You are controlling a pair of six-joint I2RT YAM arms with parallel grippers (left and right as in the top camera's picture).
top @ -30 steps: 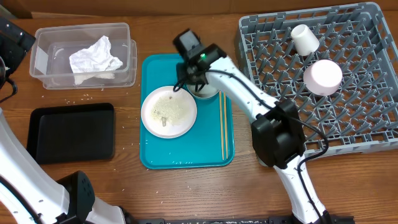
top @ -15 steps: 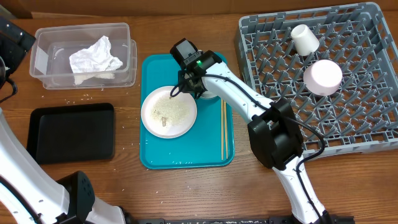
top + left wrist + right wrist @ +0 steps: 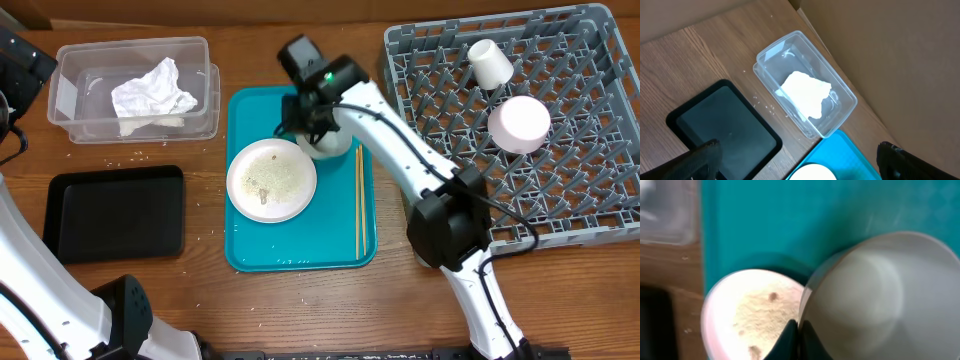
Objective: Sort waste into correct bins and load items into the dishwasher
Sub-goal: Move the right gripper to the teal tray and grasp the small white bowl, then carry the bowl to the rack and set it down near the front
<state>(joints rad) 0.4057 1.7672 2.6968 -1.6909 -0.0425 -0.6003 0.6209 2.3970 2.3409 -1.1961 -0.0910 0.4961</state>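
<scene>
White plate [image 3: 271, 180] of rice scraps [image 3: 272, 176] sits nearest on the teal tray [image 3: 250, 250]. Just beyond, beside its far rim, a pale bowl [image 3: 875, 290] is pinched at the edge by the right gripper [image 3: 797, 330], jaws nearly closed. Left gripper [image 3: 802, 160] hangs spread wide, empty, over the tabletop [image 3: 690, 60]. Far left, a crumpled napkin [image 3: 152, 90] lies in the clear tub [image 3: 70, 60].

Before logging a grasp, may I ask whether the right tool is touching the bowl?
Touching: right wrist view shows the right tool pinching the rim of the bowl.

A teal tray [image 3: 300, 245] sits on the wooden table [image 3: 300, 305], pale chopsticks [image 3: 360, 210] lying along its right side.
</scene>
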